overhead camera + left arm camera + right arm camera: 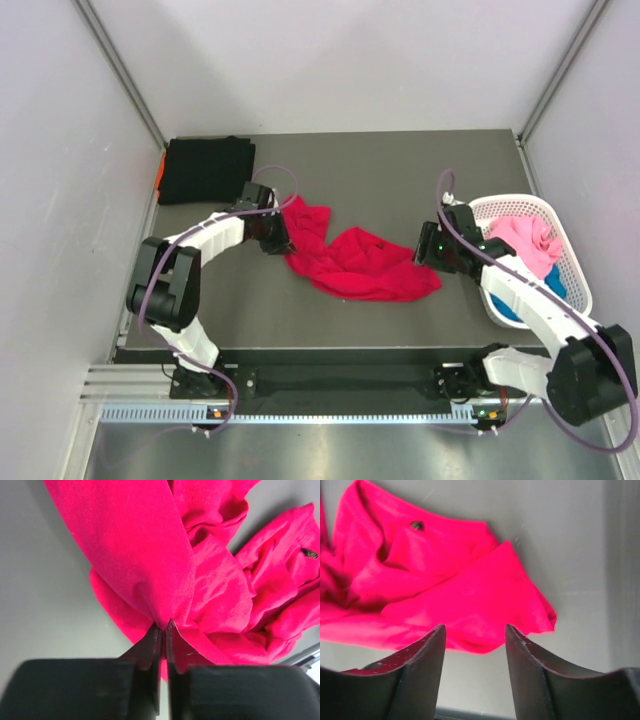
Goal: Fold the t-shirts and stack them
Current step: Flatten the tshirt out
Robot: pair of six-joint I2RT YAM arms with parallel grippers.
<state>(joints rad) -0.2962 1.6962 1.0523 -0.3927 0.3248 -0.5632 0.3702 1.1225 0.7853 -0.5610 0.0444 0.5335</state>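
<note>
Only overhead: basket point(578, 270), seemingly pink t-shirt point(527, 240)

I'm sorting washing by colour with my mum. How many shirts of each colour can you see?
Red shirt: 1
Black shirt: 1
Orange shirt: 1, only an edge shows
Pink shirt: 1, bunched up
Blue shirt: 1, mostly hidden
Total: 5

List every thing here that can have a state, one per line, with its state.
Red shirt, crumpled on the table, one end pinched.
Left gripper, shut on the red shirt.
Right gripper, open, empty.
Black shirt, folded, far left corner.
Orange shirt, only an edge showing beside the black shirt.
Basket, upright, holding shirts.
Pink shirt, crumpled in the basket.
Blue shirt, crumpled in the basket.
</note>
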